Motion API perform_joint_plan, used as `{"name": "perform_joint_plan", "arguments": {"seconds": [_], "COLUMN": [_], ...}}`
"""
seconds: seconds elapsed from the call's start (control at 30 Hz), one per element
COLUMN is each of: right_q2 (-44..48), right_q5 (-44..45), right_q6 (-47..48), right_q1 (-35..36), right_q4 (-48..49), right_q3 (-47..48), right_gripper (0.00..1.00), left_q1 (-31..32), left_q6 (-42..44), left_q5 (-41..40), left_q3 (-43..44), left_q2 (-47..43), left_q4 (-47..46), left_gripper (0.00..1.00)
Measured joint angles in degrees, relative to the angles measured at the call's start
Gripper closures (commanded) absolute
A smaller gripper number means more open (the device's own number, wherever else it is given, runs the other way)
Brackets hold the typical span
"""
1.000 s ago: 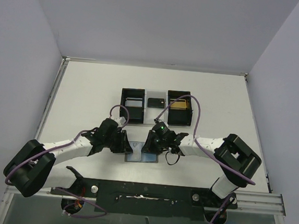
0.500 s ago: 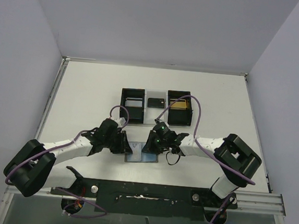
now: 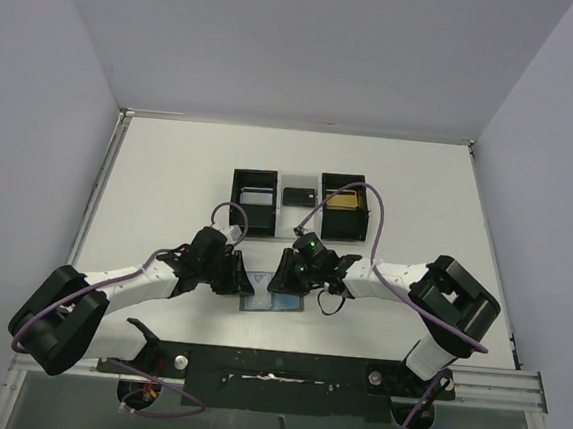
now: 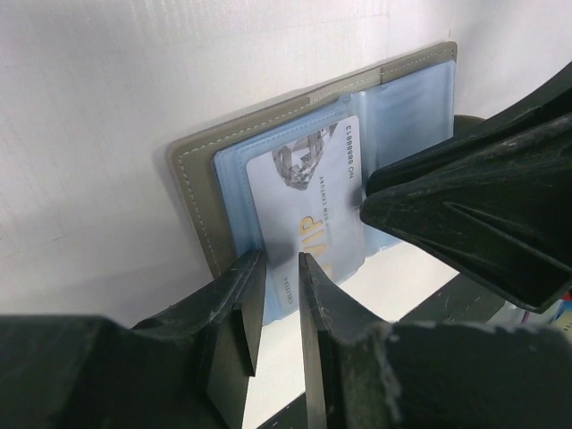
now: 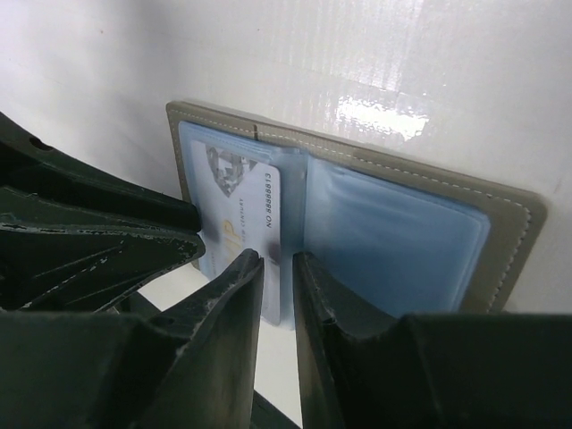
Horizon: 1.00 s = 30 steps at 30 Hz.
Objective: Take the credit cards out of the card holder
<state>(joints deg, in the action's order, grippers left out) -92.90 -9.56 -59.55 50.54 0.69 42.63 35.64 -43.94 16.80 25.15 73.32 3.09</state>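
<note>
The card holder [image 3: 271,303] lies open and flat on the white table, between both grippers. It is grey outside [image 4: 192,192] with two blue pocket panels [image 5: 393,237]. One pale credit card [image 4: 308,192] with dark print sits in the pocket panel on the left arm's side, its edge [image 5: 239,206] sticking out. My left gripper [image 4: 279,261] stands over that card's near end, jaws a narrow gap apart, card and table showing through. My right gripper [image 5: 275,261] hovers at the card's inner edge by the fold, also slightly open. Nothing is clamped.
A black three-compartment tray [image 3: 297,203] stands farther back, with a dark item [image 3: 298,196] in the middle and a yellowish one [image 3: 346,202] on the right. Grey walls close the table's sides. A metal rail [image 3: 283,370] runs along the near edge.
The right gripper's jaws have parted a little and it has shifted slightly left over the holder. The left gripper and the card holder have stayed put.
</note>
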Motion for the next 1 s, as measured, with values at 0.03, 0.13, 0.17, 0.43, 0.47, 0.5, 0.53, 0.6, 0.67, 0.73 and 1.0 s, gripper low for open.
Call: {"name": "perform_joint_plan", "arguments": {"seconds": [0.03,0.13,0.17,0.43,0.47,0.5,0.53,0.6,0.67,0.73,1.0], "right_q2": [-0.22,-1.2,-1.44,-1.64,-1.64,-1.62,-1.6,-1.22,-0.66,0.2,2.03], "right_q5": [-0.39,-1.53,-1.92,-2.71,-2.73,-2.75,-2.86,-2.95,-2.97,-3.21,-6.08], "right_q6": [0.0,-0.02,-0.02,0.15,0.13,0.13,0.13,0.13,0.15,0.15,0.83], "right_q1": [0.0,0.0,0.0,-0.28,-0.33,-0.42,-0.61,-0.74,-1.03,-1.31,-3.39], "right_q4": [0.35,1.33,1.73,2.43,2.47,2.49,2.54,2.67,2.75,2.78,3.34], "right_q3": [0.0,0.0,0.0,-0.02,-0.04,-0.09,-0.15,-0.5,-0.9,-1.51,-3.69], "right_gripper": [0.78,0.79,0.8,0.96,0.97,0.98,0.98,0.99,0.99,0.99,0.99], "left_q1": [0.0,0.0,0.0,0.0,0.0,0.0,0.0,0.0,0.0,0.02,0.02], "left_q6": [0.0,0.0,0.0,0.0,0.0,0.0,0.0,0.0,-0.02,-0.02,-0.04], "left_q5": [0.04,0.07,0.07,0.04,0.04,0.0,-0.02,-0.07,-0.11,-0.22,-0.52], "left_q3": [0.0,0.0,0.0,0.0,0.0,0.0,0.0,0.0,0.0,0.0,-0.02], "left_q2": [0.04,0.04,0.04,0.04,0.04,0.04,0.04,0.02,-0.02,-0.02,0.13], "left_q4": [-0.07,-0.09,-0.09,-0.09,-0.09,-0.07,-0.07,-0.02,0.04,0.07,-0.02], "left_gripper": [0.78,0.78,0.78,0.78,0.78,0.78,0.78,0.78,0.78,0.78,0.79]}}
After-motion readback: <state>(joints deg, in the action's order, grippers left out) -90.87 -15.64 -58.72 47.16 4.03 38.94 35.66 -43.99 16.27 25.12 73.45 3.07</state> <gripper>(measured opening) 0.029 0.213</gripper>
